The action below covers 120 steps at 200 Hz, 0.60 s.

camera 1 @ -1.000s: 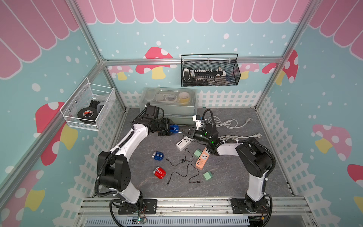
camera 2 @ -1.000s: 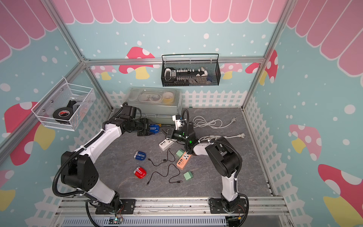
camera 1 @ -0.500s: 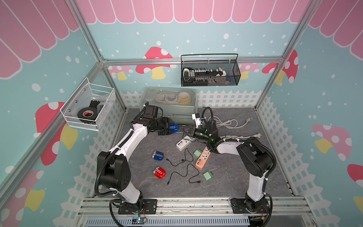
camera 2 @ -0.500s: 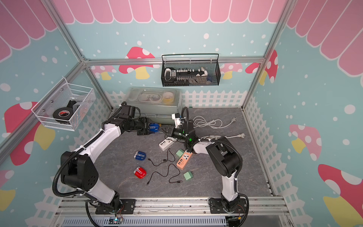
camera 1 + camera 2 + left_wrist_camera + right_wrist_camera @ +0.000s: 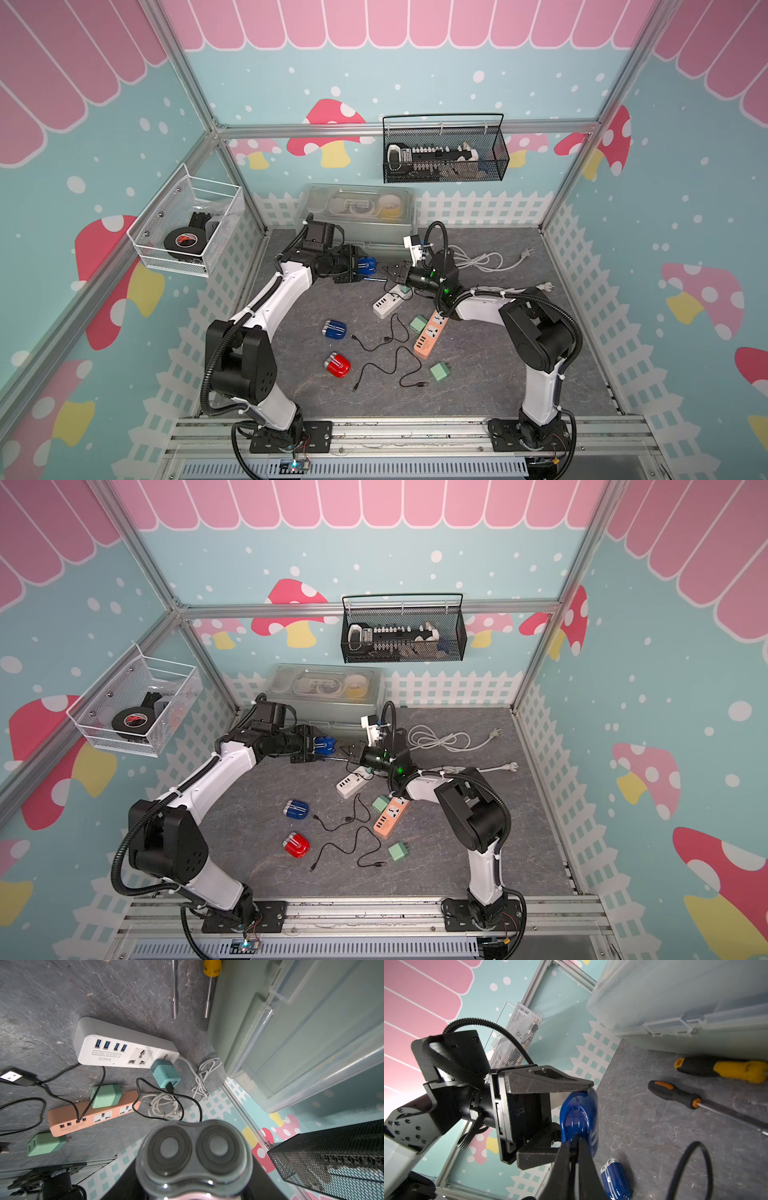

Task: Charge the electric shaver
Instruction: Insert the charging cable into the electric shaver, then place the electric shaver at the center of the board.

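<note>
Mia: Where is the blue shaver [image 5: 579, 1113]?
Ben: Up in the air at the back of the desk [image 5: 478, 374], just in front of the clear box [image 5: 386, 237]. The left claw [image 5: 362, 267] is clamped on it, one finger on each side.
Mia: Which way does it face?
Ben: In the left wrist view its two round cutting heads look right at the camera. Its other end points to the right claw [image 5: 575, 1145].
Mia: What about that claw?
Ben: Its tips are right at that end of the shaver. The two fingers [image 5: 562, 1167] are very close, with only a thin gap. I cannot tell if they pinch anything.
Mia: Is there a cord?
Ben: Yes. A black cord [image 5: 197, 1103] is plugged into a little teal block [image 5: 166, 1073]. The block sits at the end of the white power strip [image 5: 124, 1053], touching it. The cord runs off behind the shaver's head, so I cannot see its far end.
Mia: What else is on the desk?
Ben: An orange power strip [image 5: 91, 1113] lies near the white one. A second blue shaver [image 5: 334, 330] and a red shaver [image 5: 337, 365] lie in the middle, well apart from the claws. A black and orange screwdriver [image 5: 675, 1095] and a yellow screwdriver [image 5: 726, 1068] lie beside the clear box.
</note>
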{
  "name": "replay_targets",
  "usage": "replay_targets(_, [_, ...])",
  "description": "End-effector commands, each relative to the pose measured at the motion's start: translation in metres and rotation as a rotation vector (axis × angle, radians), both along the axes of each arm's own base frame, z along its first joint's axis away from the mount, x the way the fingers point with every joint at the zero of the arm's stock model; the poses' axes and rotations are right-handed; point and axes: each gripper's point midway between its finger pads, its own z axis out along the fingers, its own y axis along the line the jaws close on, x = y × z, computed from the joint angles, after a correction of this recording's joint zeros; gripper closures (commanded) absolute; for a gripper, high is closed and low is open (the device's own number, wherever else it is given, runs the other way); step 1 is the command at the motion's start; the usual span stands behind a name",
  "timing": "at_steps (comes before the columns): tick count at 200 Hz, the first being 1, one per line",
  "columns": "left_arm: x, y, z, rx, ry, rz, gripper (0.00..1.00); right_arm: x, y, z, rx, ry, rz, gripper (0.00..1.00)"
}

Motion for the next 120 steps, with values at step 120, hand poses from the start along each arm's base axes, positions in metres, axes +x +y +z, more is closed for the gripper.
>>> replay_targets(120, [0.024,0.107,-0.077,0.333,0.036,0.1,1.0,-0.103,-0.119,0.045,-0.373,0.066,-0.08,0.43])
